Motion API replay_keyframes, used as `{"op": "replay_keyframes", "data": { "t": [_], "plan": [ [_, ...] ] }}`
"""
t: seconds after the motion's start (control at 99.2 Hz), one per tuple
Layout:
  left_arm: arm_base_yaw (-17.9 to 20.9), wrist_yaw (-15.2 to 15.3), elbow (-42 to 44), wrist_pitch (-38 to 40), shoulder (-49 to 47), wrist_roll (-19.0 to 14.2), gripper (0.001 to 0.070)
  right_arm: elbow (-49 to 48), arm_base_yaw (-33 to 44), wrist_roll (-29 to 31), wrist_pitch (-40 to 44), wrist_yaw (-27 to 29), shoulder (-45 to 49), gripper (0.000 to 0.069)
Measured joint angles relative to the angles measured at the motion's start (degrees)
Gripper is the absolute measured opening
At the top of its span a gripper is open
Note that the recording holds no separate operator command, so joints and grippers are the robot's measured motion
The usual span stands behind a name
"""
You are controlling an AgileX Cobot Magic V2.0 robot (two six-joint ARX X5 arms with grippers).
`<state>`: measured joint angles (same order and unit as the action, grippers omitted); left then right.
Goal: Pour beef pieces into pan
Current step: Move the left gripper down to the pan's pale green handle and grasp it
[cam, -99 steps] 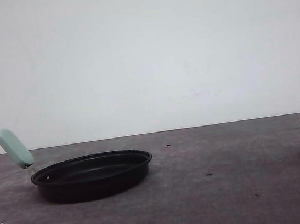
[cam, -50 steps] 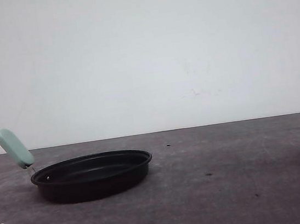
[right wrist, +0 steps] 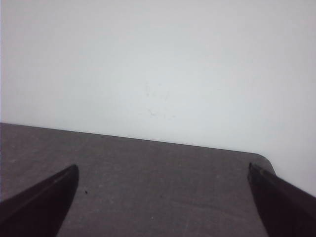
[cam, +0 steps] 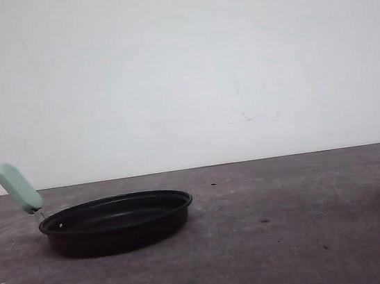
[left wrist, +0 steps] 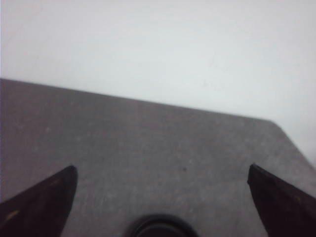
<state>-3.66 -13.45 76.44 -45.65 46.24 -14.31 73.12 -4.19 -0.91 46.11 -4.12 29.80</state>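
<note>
The pan (cam: 116, 223) sits on the tabletop (cam: 294, 240), left of centre, its mint handle (cam: 18, 188) angled up; it looks rigid and light (best held there). Left end effector (left wrist: 160, 197) and right end effector (right wrist: 163, 197) both gape, empty.

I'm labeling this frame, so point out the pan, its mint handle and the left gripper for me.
pan (cam: 117, 230): front view, on its black outer wall.
mint handle (cam: 18, 188): front view, on the middle of the grip.
left gripper (left wrist: 162, 197): left wrist view, midway between the two dark fingertips, which stand wide apart.
</note>
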Motion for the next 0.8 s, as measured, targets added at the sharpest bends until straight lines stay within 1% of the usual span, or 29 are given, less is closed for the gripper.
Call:
{"op": "replay_keyframes", "data": {
  "t": [0.131,0.202,0.252,0.353,0.444,0.534,0.585,0.676,0.736,0.797],
  "plan": [
    [-0.13,0.0,0.0,-2.67,3.17,1.22,0.0682,0.04,0.0,0.11,2.14,1.36,1.11,0.0684],
    [-0.13,0.02,-0.02,-3.48,5.86,1.14,0.0682,0.04,0.0,0.94,4.94,1.33,2.64,0.0684],
    [-0.13,0.0,-0.42,-3.04,8.11,0.48,0.0682,0.04,0.0,1.42,7.02,1.31,4.07,0.0684],
    [-0.48,0.02,-3.65,-1.77,11.28,-1.86,0.0682,0.02,-0.09,2.32,10.51,1.01,6.91,0.0684],
    [-1.57,0.0,-8.9,0.2,11.96,-3.78,0.0682,0.02,-0.33,2.86,12.63,0.72,9.03,0.0684],
    [-2.45,0.15,-16.74,5.2,11.78,-5.49,0.0681,0.0,-0.33,2.95,14.01,0.7,10.47,0.0684],
    [-2.6,1.22,-21.42,8.22,11.8,-6.56,0.0681,0.0,-0.33,3.06,14.32,0.68,10.64,0.0684],
    [-2.58,1.51,-29.14,12.57,12.0,-9.6,0.0681,0.0,-0.33,3.13,14.67,0.72,10.64,0.0684],
    [-2.58,0.81,-33.0,15.82,12.02,-11.72,0.0681,0.0,-0.33,3.13,14.69,0.79,10.4,0.0684],
    [-2.6,-1.31,-35.65,19.43,12.33,-13.97,0.0681,0.0,-0.33,3.13,14.73,0.9,10.21,0.0683]
  ]
}}
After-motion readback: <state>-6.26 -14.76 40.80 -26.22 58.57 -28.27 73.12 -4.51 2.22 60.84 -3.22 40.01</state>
